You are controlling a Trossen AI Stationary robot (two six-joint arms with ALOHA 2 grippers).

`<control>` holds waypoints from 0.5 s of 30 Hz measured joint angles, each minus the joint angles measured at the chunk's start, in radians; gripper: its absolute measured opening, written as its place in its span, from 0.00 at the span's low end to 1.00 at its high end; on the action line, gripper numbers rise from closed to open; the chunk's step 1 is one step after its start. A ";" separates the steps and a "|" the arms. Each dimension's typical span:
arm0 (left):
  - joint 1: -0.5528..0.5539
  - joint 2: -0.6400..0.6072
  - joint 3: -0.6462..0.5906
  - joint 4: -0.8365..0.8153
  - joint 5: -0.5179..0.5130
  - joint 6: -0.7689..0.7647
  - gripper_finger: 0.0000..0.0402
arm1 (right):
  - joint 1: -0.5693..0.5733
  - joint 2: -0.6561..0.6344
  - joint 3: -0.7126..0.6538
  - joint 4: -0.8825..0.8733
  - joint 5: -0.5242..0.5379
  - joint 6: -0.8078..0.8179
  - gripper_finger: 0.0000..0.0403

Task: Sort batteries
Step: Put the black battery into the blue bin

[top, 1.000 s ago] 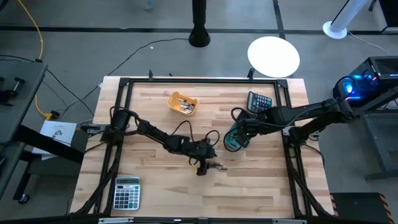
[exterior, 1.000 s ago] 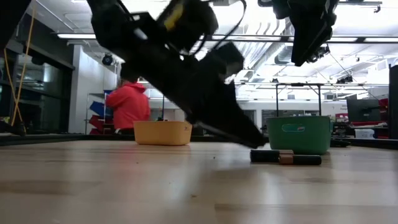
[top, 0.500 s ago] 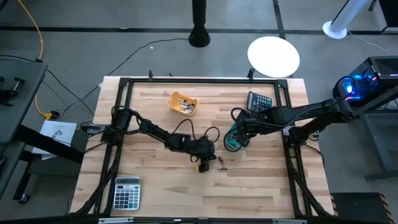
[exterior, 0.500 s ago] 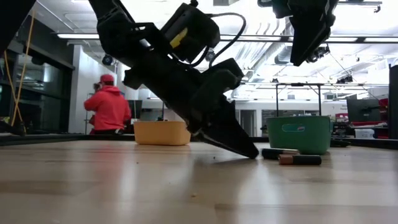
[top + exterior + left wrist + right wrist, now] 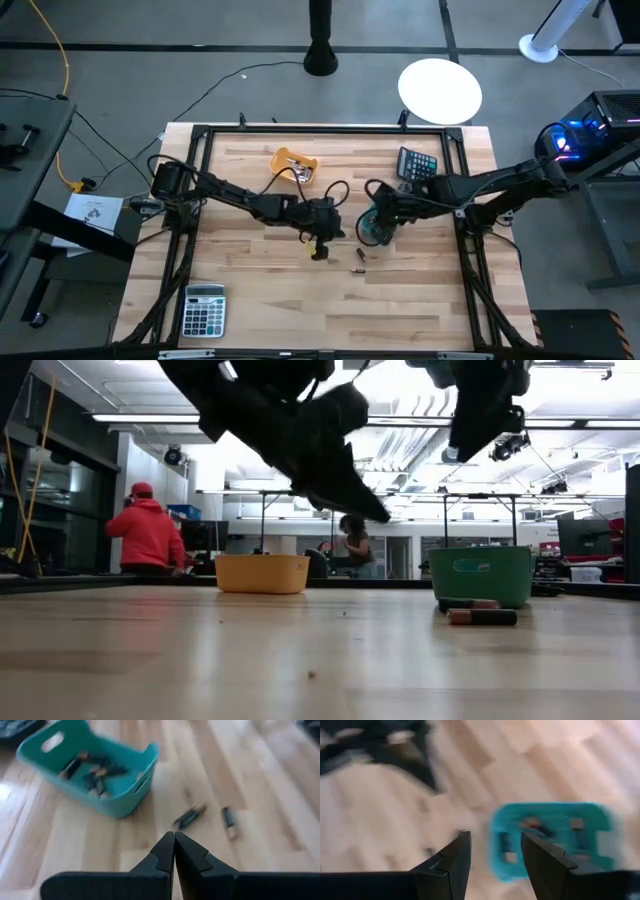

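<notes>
Two batteries [image 5: 190, 816] [image 5: 229, 822] lie on their sides on the wooden table, close together, also seen as batteries [image 5: 360, 262] near the table's middle. My left gripper [image 5: 174, 840] hangs shut above the table just on their left, with nothing visible between its fingers; in the low view the left gripper [image 5: 372, 510] is clear of the wood. A teal tray [image 5: 372, 232] with several batteries [image 5: 95, 772] inside stands just beyond them. My right gripper [image 5: 492, 842] hovers open above the teal tray [image 5: 550, 840].
A yellow tray [image 5: 295, 167] holding batteries stands toward the far side. One calculator [image 5: 417, 162] lies at the far right, another calculator [image 5: 204, 310] at the near left corner. A black frame [image 5: 200, 135] runs around the tabletop. People move in the room behind.
My left gripper has shut, risen off the table and moved a little toward the far side, away from the two batteries. One of the two batteries has slid a little toward the teal tray; both still lie on the wood.
</notes>
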 joint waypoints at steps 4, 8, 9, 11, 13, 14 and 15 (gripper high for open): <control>0.016 0.001 0.000 -0.128 -0.017 -0.015 0.05 | 0.040 0.041 -0.052 0.187 -0.081 0.085 0.41; 0.016 -0.004 -0.001 -0.223 -0.002 -0.042 0.09 | 0.090 0.155 -0.067 0.256 -0.130 0.126 0.41; 0.016 -0.005 -0.001 -0.230 -0.001 -0.042 0.10 | 0.101 0.187 -0.067 0.265 -0.137 0.136 0.41; 0.012 -0.005 -0.001 -0.236 0.000 -0.043 0.11 | 0.114 0.251 -0.067 0.287 -0.158 0.167 0.41; 0.008 -0.005 -0.001 -0.236 0.000 -0.043 0.12 | 0.117 0.312 -0.067 0.293 -0.164 0.211 0.41; 0.006 -0.005 0.000 -0.236 0.000 -0.043 0.12 | 0.118 0.340 -0.067 0.293 -0.164 0.242 0.41; 0.006 -0.005 0.000 -0.236 0.000 -0.043 0.12 | 0.118 0.366 -0.067 0.292 -0.163 0.272 0.41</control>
